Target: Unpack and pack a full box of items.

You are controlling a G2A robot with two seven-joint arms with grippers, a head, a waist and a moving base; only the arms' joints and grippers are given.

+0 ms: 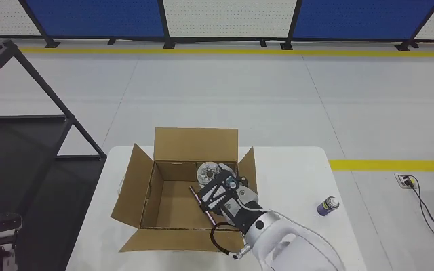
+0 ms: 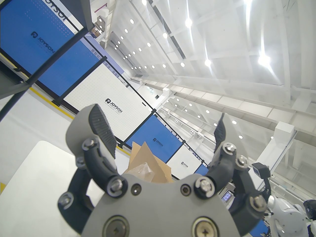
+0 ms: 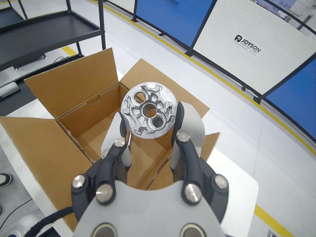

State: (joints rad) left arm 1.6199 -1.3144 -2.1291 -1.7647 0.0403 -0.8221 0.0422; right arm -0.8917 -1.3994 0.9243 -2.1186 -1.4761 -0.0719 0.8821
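An open cardboard box [image 1: 146,196] stands on the white table [image 1: 291,176], flaps spread outward. My right gripper [image 1: 211,181] is inside the box mouth near its far right corner, shut on a round silver metal disc [image 3: 148,110] with a centre hole and cast notches; the disc [image 1: 208,171] is held on edge above the box floor. Part of a thin rod shows in the box [image 3: 49,134] in the right wrist view. My left gripper [image 2: 163,134] points up toward the ceiling, open with nothing between its fingers; a box flap [image 2: 148,160] and some clear plastic [image 2: 140,171] lie beyond it.
A small purple bottle [image 1: 329,206] stands on the table right of the box. A thin dark rod [image 1: 203,203] lies along the box floor beside the right gripper. A black metal rack [image 1: 34,135] stands off the table's left side.
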